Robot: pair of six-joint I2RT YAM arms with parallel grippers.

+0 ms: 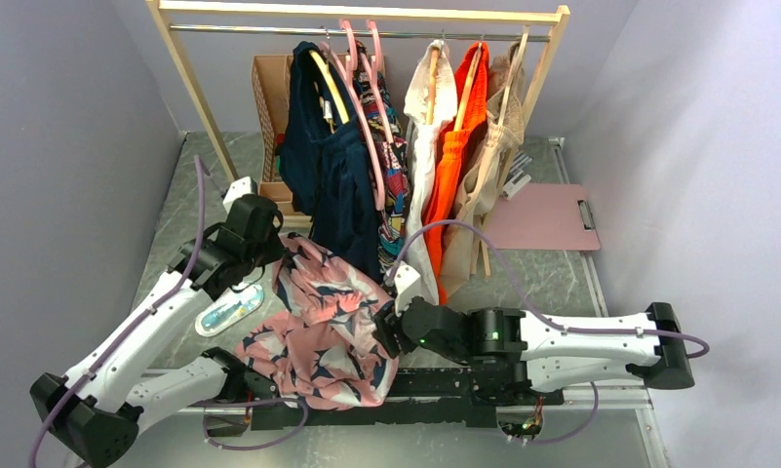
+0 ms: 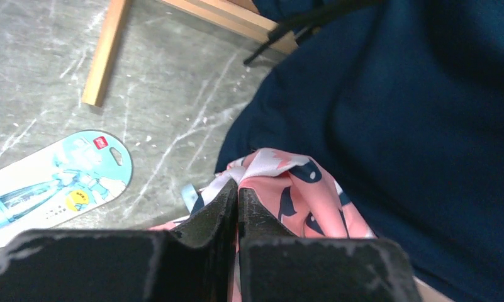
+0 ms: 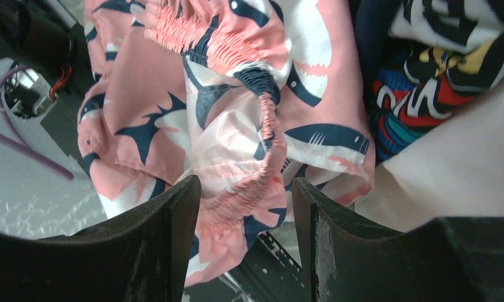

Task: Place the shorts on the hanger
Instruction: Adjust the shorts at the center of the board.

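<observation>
The pink shorts [image 1: 318, 327] with navy and white print hang in a loose bunch over the table's near edge. My left gripper [image 1: 284, 255] holds their upper left corner. In the left wrist view its fingertips [image 2: 238, 195] are pressed together on a fold of the shorts [image 2: 312, 195]. My right gripper [image 1: 384, 327] is at the right edge of the shorts. In the right wrist view its jaws [image 3: 246, 195] stand open with the gathered waistband [image 3: 249, 189] loose between them, unclamped. The pale-pink hanger [image 1: 365, 127] hangs on the rail among the clothes, apart from both grippers.
A wooden rack [image 1: 196, 93] carries a navy garment [image 1: 328, 175], a multicolour one [image 1: 396, 175], and white, orange [image 1: 454, 146] and beige clothes. A cardboard box [image 1: 269, 97] stands behind. A pink clipboard [image 1: 542, 216] lies at right, a blister pack [image 1: 228, 312] at left.
</observation>
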